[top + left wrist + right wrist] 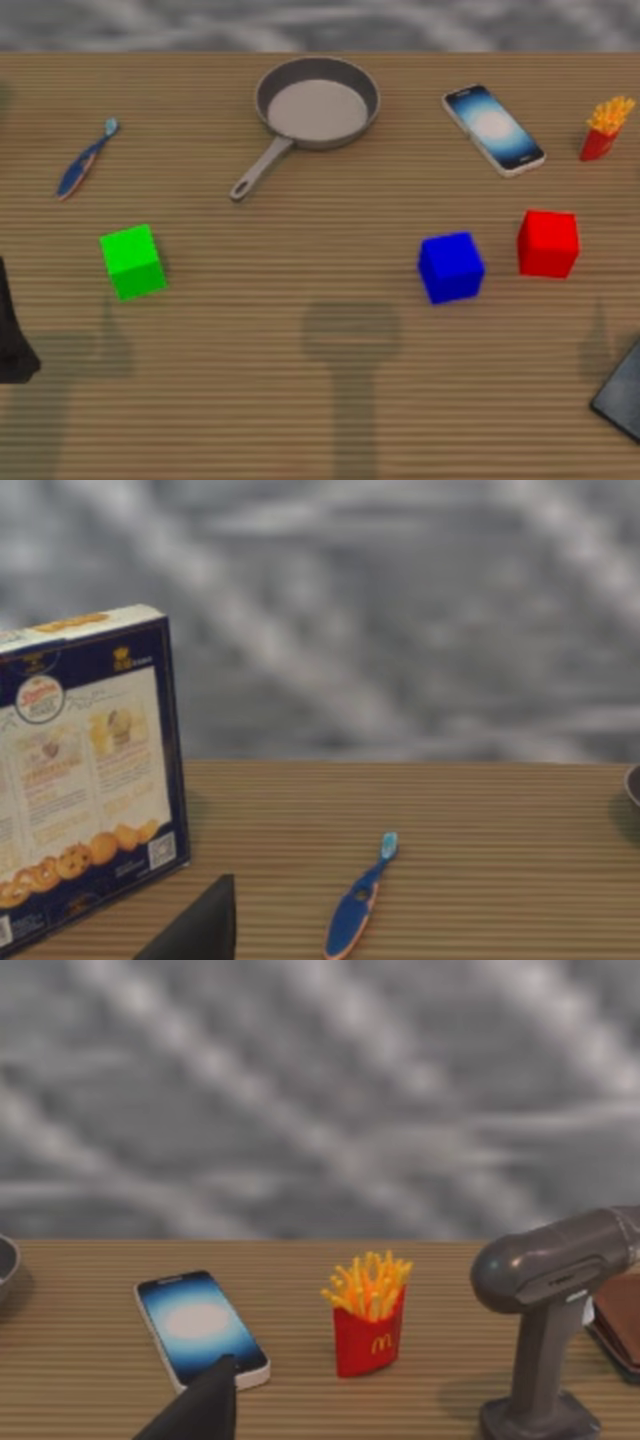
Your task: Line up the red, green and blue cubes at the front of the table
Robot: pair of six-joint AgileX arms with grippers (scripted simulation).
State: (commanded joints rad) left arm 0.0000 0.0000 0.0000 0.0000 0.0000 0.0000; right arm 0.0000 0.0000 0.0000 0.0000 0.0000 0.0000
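While both arms sit parked at the table's (320, 400) near corners, left arm (15, 345) and right arm (622, 392), I cannot tell their jaws' state. Nothing is gripped; lining up has not begun. Next calls for reaching a cube. Three cubes: green cube (132, 261) left, blue cube (450, 267) beside red cube (547, 243) right. Beyond: one frying pan (318, 103), toothbrush (85, 160), phone (493, 129), fries carton (603, 130).

One dark fingertip (200, 925) of the left pincer pokes up low in the left wrist view, over the striped wooden table (500, 840). Just beside it stands a blue biscuit box (85, 770), upright. On its other side, close by, a blue toothbrush (358, 905) lies with its bristles pointing away.
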